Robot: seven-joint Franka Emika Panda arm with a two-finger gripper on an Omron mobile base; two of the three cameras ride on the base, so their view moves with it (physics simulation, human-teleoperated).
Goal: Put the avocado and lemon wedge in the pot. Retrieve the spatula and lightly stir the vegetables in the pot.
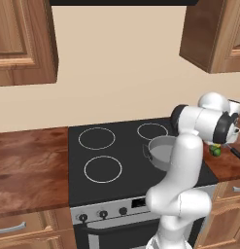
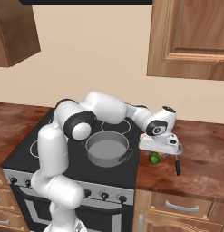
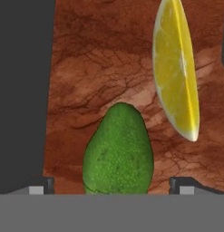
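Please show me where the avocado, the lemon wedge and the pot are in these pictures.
avocado (image 3: 118,152): hand view, middle of its green skin.
lemon wedge (image 3: 174,68): hand view, middle of its yellow cut face.
pot (image 2: 106,150): right base view, bare grey bottom inside.

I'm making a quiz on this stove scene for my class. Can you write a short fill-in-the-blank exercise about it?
1. The avocado lies on the wooden ____.
2. The pot on the stove holds ____.
3. The gripper hangs over the avocado with its jaws ____.
4. The lemon wedge is coloured ____.

Missing words: counter; nothing; open; yellow
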